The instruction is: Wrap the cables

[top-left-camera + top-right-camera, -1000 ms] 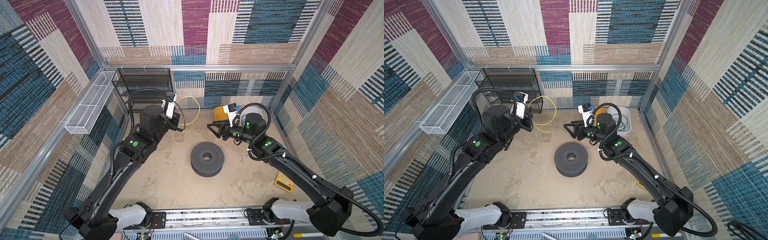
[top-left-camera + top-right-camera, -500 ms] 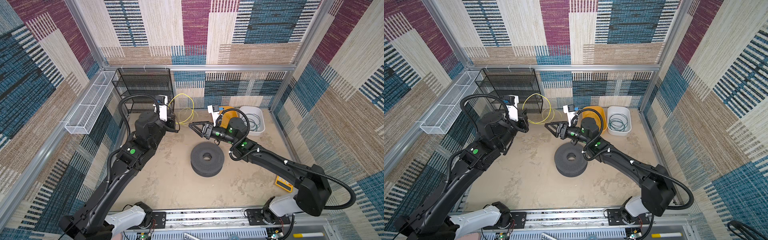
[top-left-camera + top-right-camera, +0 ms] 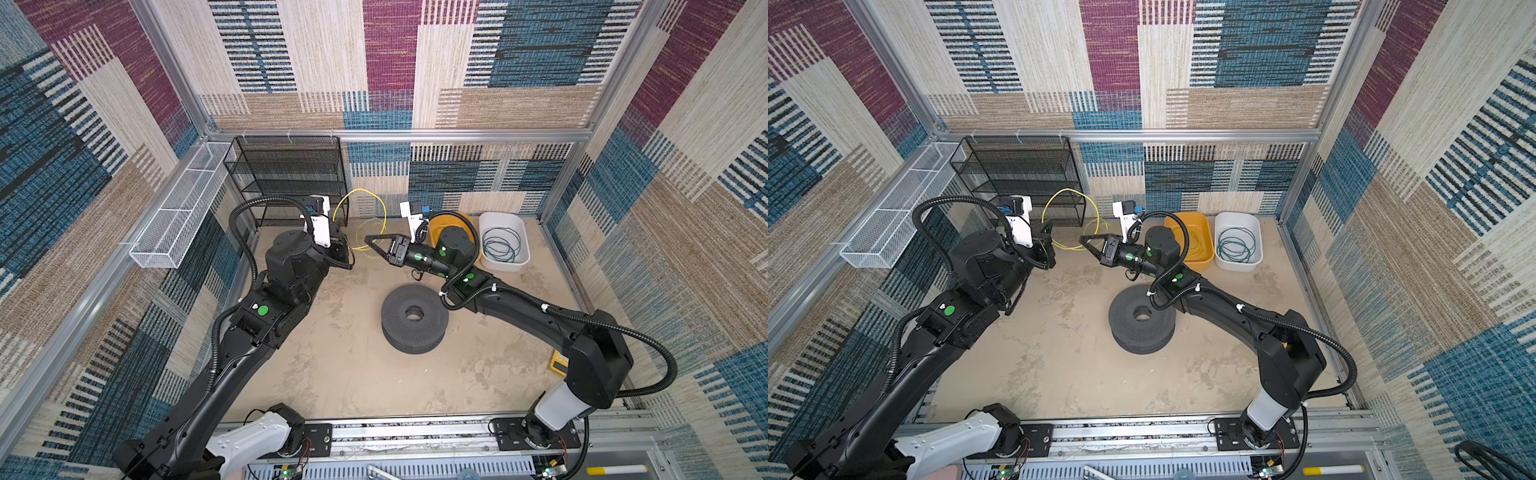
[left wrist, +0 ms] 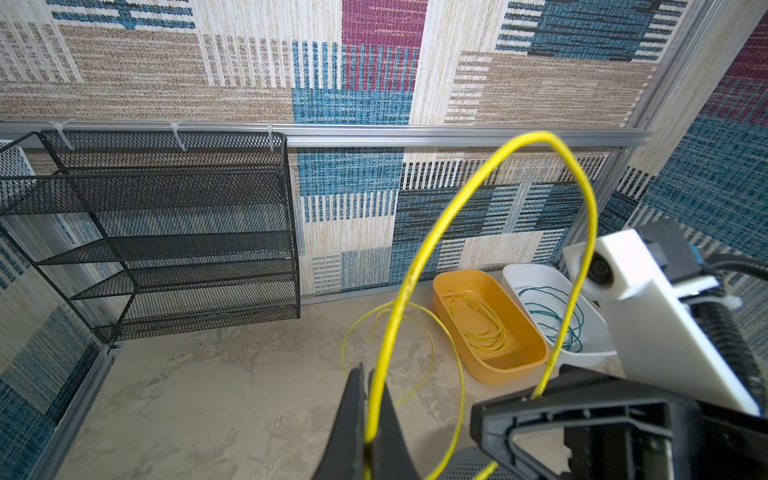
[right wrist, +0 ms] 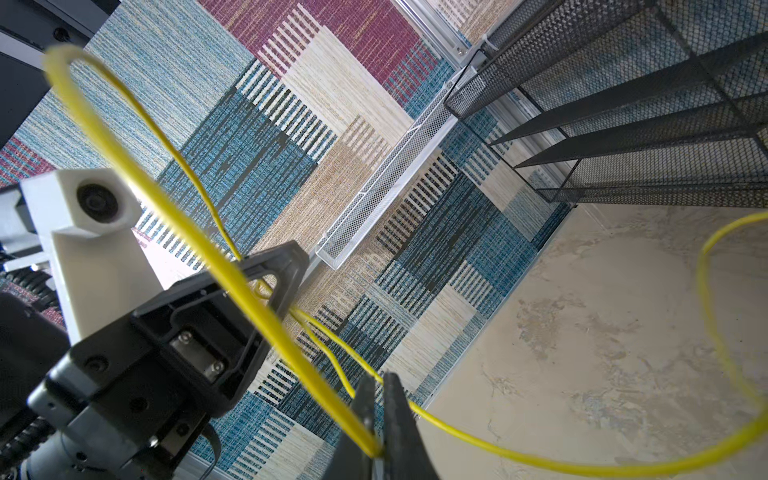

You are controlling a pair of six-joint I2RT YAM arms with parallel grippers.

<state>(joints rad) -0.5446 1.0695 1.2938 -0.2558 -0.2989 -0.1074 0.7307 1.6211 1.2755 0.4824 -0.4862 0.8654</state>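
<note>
We are now clamping the thin bright yellow cable [image 4: 536, 135] with our right pincer [image 5: 377, 382], open a second ago. Our left pincer [image 4: 366, 378] is still gripping it above the beige surface [image 3: 332, 365], near its far edge, with carpet-patterned walls [image 3: 390, 62] surrounding.

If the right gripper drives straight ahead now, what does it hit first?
Most likely the left gripper, close ahead and holding the same yellow cable, though the right wrist view hints it may pass beside.

The right hand [image 3: 367, 239] has swung left and clamped onto the yellow cable [image 4: 534, 136]
</note>
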